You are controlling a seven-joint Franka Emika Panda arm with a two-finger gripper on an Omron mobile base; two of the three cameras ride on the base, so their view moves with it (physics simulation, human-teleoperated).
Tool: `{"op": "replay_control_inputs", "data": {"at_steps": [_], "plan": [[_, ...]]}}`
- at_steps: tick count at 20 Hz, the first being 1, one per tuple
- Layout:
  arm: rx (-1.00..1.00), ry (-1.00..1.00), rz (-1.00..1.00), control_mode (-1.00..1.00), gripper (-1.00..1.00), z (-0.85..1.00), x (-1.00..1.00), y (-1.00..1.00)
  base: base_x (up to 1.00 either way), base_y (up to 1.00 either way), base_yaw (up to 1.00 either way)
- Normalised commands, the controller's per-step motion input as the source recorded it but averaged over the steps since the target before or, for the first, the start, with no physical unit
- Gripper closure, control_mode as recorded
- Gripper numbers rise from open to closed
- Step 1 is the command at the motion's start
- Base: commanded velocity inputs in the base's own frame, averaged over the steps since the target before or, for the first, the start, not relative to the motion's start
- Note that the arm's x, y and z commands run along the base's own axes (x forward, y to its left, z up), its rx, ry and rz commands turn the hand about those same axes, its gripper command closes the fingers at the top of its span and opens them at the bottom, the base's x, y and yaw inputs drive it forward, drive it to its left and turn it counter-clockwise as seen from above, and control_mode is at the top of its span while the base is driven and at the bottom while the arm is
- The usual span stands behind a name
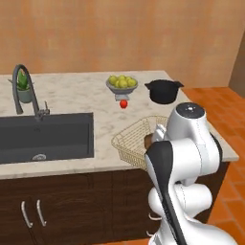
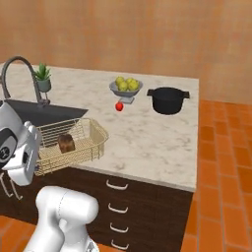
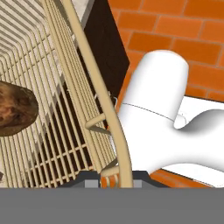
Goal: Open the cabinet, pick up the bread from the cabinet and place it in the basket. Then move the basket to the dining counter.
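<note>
Here the counter (image 2: 157, 133), a light beige marble-look slab over dark brown low cabinets (image 2: 142, 206), stretches ahead of the tool and carries the things farther off; its black inset sink (image 1: 45, 136) with a curved grey faucet (image 1: 21, 88) lies off to the tool's left in the base views, a small potted plant (image 2: 43, 78) behind it. The golden wire basket (image 2: 74, 145) is at the near edge of the counter, part of it overhanging the edge above the orange tile floor (image 2: 221, 172), and its near rim runs straight up through the hand view from the bottom middle, right at the tool (image 3: 113, 183). Both fingertips show at the bottom of that view, one on each side of the rim, but I cannot tell whether the tool is closed on the rim. The bread (image 2: 66, 142), a small brown loaf, rests inside the basket on its mesh floor, just ahead of the tool and to the left in the hand view. Farther off, near the back of the counter, stand a black pot (image 2: 168, 100), a grey bowl of yellow fruit (image 2: 126, 87) beside it, and a small red fruit (image 2: 119, 106) in front of the bowl.
</note>
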Motion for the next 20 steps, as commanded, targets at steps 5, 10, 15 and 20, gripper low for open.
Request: {"op": "replay_control_inputs", "data": {"at_steps": [5,10,15,20], "plan": [[0.00,0.00,0.00,1.00,1.00,0.00,0.00,0.00,0.57,0.05,-0.19],[0.00,0.00,0.00,1.00,1.00,0.00,0.00,0.00,0.51,0.07,-0.17],[0.00,-0.01,-0.01,-1.00,1.00,0.00,0.37,0.01,0.22,0.00,-0.05],[0.02,0.04,0.13,-1.00,1.00,-0.14,0.66,-0.28,0.00,0.00,0.00]]}}
